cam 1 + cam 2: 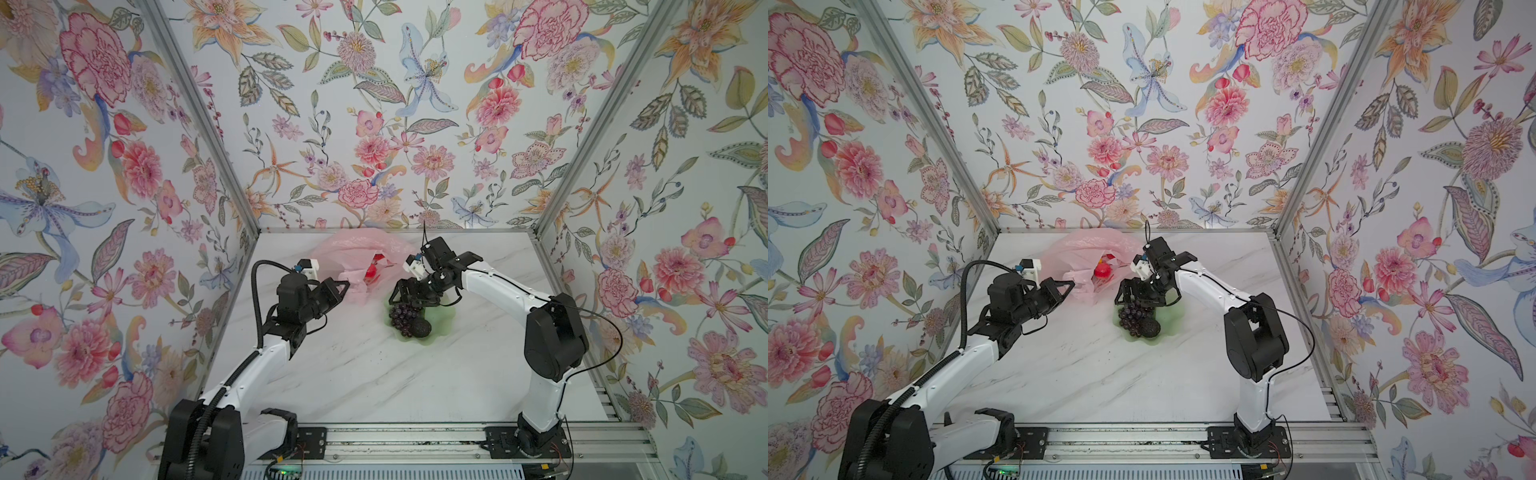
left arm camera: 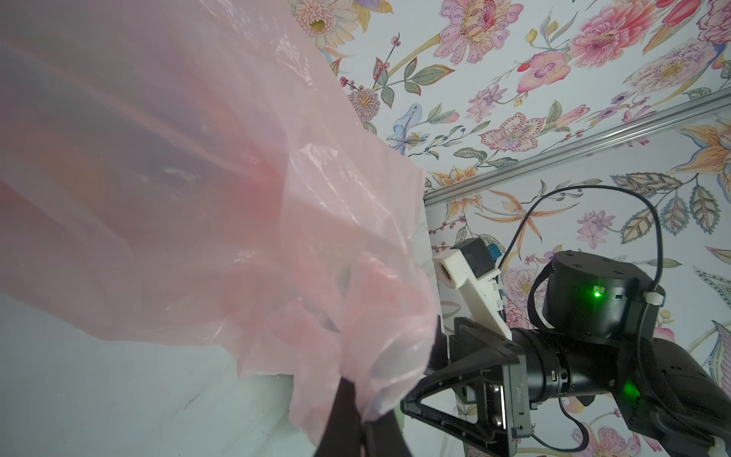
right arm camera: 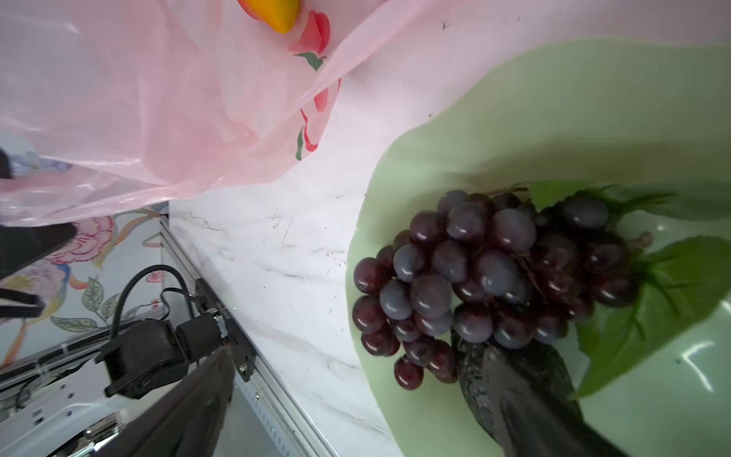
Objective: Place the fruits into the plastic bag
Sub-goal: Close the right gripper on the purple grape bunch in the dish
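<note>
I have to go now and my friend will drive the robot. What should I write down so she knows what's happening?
Left gripper: shut on the edge of the thin, pale pink plastic bag, lifting it.
Right gripper: open and empty, over the pale green scalloped dish.
In the bag: a red round fruit and an orange-yellow fruit. More may be hidden.
On the dish: the dark purple grape bunch and the dark brown round fruit.
Left to do: put those two into the bag.
</note>
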`<state>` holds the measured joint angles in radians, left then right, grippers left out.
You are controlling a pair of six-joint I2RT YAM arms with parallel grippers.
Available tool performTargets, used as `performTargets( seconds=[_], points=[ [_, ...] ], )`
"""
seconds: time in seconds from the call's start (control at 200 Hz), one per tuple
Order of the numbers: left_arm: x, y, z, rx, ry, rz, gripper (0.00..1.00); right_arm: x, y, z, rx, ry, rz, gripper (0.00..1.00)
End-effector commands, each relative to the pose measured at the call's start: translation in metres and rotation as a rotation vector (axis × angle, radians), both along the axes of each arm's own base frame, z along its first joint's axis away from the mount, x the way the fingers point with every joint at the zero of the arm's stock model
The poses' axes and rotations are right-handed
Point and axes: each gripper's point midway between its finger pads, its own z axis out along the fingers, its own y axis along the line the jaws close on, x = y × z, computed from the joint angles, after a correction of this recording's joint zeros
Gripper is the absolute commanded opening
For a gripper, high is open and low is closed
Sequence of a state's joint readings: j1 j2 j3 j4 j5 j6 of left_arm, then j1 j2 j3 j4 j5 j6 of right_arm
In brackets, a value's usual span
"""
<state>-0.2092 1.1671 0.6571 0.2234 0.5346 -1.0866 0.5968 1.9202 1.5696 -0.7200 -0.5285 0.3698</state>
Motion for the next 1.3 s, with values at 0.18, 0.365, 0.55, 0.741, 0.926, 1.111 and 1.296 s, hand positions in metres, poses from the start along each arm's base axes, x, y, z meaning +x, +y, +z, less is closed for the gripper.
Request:
performTargets(
  seconds=[0.18, 0.365, 0.55, 0.741, 0.926, 1.111, 1.296],
  points=[
    [-0.001, 0.004, 0.004, -0.004, -0.024, 0.017, 0.0, -0.006, -0.008, -0.048, -0.209, 0.093, -0.005, 0.99],
    [-0.005, 0.005, 0.0, 0.0, -0.02, 0.017, 0.0, 0.0, 0.0, -0.056, -0.223, 0.104, 0.007, 0.94],
    [-0.005, 0.004, -0.001, 0.006, -0.018, 0.008, 0.0, 0.003, -0.004, -0.069, -0.286, 0.123, 0.014, 0.85],
    [-0.003, 0.003, -0.002, 0.008, -0.014, 0.002, 0.0, -0.003, 0.004, -0.072, -0.404, 0.085, 0.082, 0.99],
    [-0.001, 0.001, -0.002, 0.003, -0.014, -0.005, 0.0, -0.002, 0.013, -0.076, -0.38, 0.101, 0.088, 0.98],
    [-0.003, 0.002, -0.002, 0.003, -0.015, -0.004, 0.0, 0.004, 0.009, -0.076, -0.328, 0.111, 0.052, 0.8],
    [-0.006, 0.004, -0.005, 0.004, -0.012, 0.004, 0.0, 0.012, -0.006, -0.08, -0.267, 0.143, -0.018, 0.57]
  ],
)
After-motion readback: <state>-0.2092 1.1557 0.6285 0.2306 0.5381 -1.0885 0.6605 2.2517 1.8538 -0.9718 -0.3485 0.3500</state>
